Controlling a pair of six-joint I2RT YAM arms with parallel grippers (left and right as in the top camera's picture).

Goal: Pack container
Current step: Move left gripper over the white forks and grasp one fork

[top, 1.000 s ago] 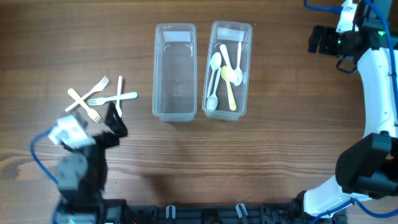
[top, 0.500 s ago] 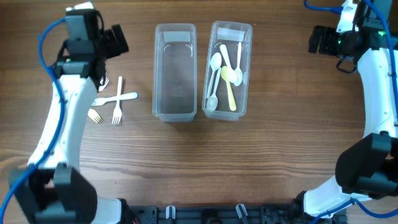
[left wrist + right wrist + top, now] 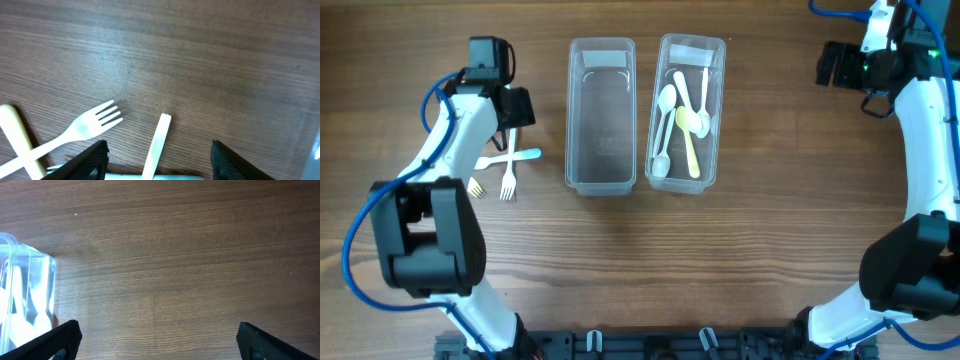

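Observation:
Several white plastic forks (image 3: pixel 508 162) lie crossed on the table left of two clear containers. The left container (image 3: pixel 600 178) is empty. The right container (image 3: pixel 687 182) holds several spoons (image 3: pixel 691 123). My left gripper (image 3: pixel 514 107) is open and empty, just beyond the forks. In the left wrist view its fingers (image 3: pixel 159 146) straddle one fork handle (image 3: pixel 156 142), with a fork head (image 3: pixel 95 122) to the left. My right gripper (image 3: pixel 830 65) is open and empty at the far right; its wrist view (image 3: pixel 160 335) shows bare table and a corner of the spoon container (image 3: pixel 27 295).
The wooden table (image 3: pixel 740 260) extends in front of the containers. My left arm (image 3: pixel 445 160) arches over part of the fork pile. A black rail (image 3: pixel 650 345) runs along the front edge.
My left arm swung from the near left up to the far left, then came right and down to hover by the forks. The right arm has not moved.

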